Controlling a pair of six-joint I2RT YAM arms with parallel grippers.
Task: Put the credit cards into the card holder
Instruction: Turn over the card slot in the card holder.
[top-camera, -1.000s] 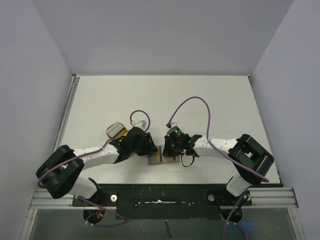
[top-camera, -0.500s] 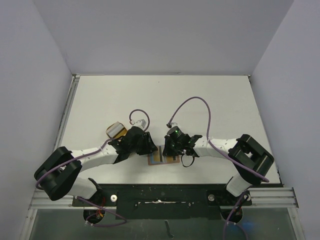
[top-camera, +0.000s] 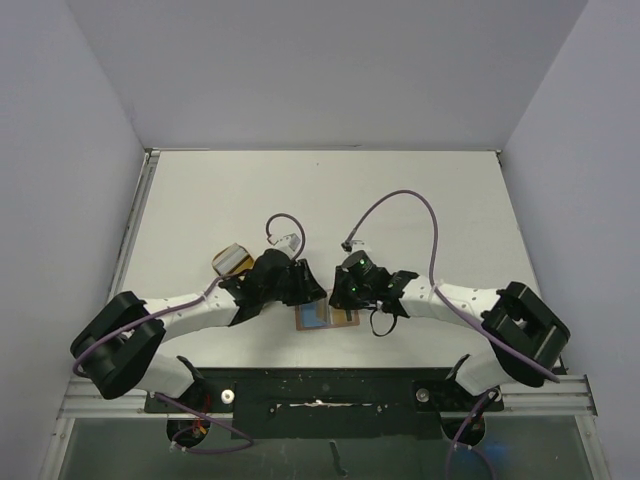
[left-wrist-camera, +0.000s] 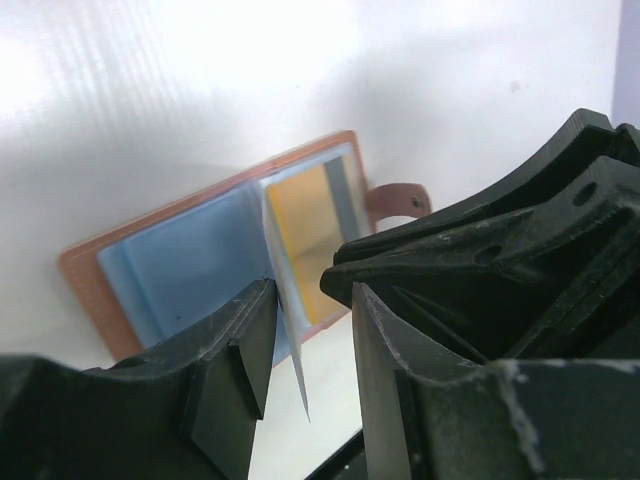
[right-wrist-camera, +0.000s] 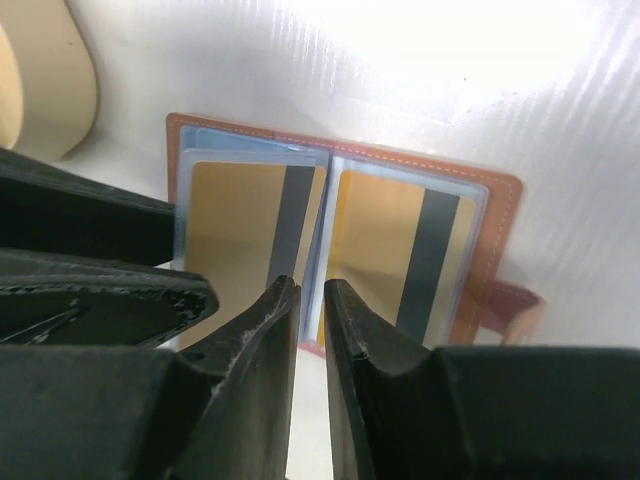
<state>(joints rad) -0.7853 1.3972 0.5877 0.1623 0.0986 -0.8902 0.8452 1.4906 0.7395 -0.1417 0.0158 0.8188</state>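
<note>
The reddish-brown card holder (top-camera: 327, 318) lies open on the table between my two grippers. In the left wrist view it (left-wrist-camera: 90, 280) shows a light blue card (left-wrist-camera: 190, 265) in its left sleeve and a gold card (left-wrist-camera: 305, 215) on the right. A clear sleeve page (left-wrist-camera: 290, 340) stands up edge-on between the jaws of my left gripper (left-wrist-camera: 312, 345), which are apart around it. In the right wrist view that lifted page holds a gold card with a dark stripe (right-wrist-camera: 250, 240), and a second such card (right-wrist-camera: 400, 250) lies beside it. My right gripper (right-wrist-camera: 312, 330) hovers over the holder's fold, almost shut and empty.
A pale tan case with a rounded end (top-camera: 232, 260) lies just left of my left gripper and shows at the top left of the right wrist view (right-wrist-camera: 45, 70). The holder's closing tab (left-wrist-camera: 400, 200) sticks out on its right side. White walls enclose the table.
A sleeve page has come up off the holder's left half, uncovering the blue card. My left gripper has shifted slightly right, and the right arm's elbow has swung outward to the right.
</note>
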